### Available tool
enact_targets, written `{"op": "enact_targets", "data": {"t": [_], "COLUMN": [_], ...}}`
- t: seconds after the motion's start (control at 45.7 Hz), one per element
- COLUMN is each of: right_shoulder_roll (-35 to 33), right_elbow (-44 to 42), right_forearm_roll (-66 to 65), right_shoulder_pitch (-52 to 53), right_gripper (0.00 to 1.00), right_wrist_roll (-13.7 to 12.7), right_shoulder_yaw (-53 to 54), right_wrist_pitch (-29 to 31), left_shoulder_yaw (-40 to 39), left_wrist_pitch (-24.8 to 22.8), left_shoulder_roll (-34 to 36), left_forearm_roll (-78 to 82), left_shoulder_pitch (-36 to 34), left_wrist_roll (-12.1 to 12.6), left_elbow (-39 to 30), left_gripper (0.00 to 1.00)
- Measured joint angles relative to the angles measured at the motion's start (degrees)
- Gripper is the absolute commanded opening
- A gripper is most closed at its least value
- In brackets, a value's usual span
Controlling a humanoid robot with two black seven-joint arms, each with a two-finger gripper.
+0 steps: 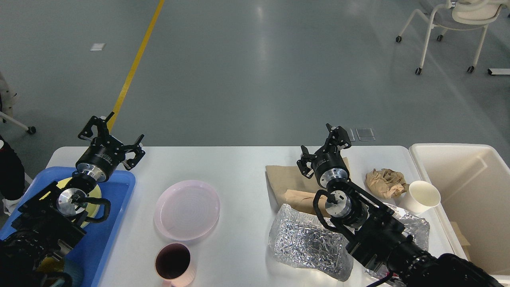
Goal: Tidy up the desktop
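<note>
**Desktop mid-tidy, both grippers empty**

Desktop [243,167] fills lower frame, 9 to 3 o'clock. L gripper [110,141] released, jaws spread, above far edge of blue tray [119,207] w/ yellow plate [93,197]. R gripper [324,149] released, over brown paper bag [285,179]. Pink plate [187,209] at centre; pink cup [173,263] at its 6 o'clock. Foil bag [305,239], crumpled paper [384,181], paper cup [422,195] toward 3; cream bin [470,183] beyond.
</note>
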Motion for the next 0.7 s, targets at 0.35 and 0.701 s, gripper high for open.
{"op": "enact_targets", "data": {"t": [0.35, 0.701], "right_shoulder_roll": [0.0, 0.0], "right_elbow": [0.1, 0.1], "right_forearm_roll": [0.0, 0.0], "right_shoulder_pitch": [0.0, 0.0], "right_gripper": [1.0, 1.0], "right_wrist_roll": [0.0, 0.0], "right_shoulder_yaw": [0.0, 0.0], "right_wrist_pitch": [0.0, 0.0], "left_shoulder_yaw": [-0.6, -0.7], "left_wrist_pitch": [-0.2, -0.3], "left_shoulder_roll": [-0.1, -0.2], "left_forearm_roll": [0.0, 0.0], "left_shoulder_pitch": [0.1, 0.1], "left_wrist_roll": [0.0, 0.0], "left_elbow": [0.0, 0.0], "left_gripper": [0.98, 0.98]}}
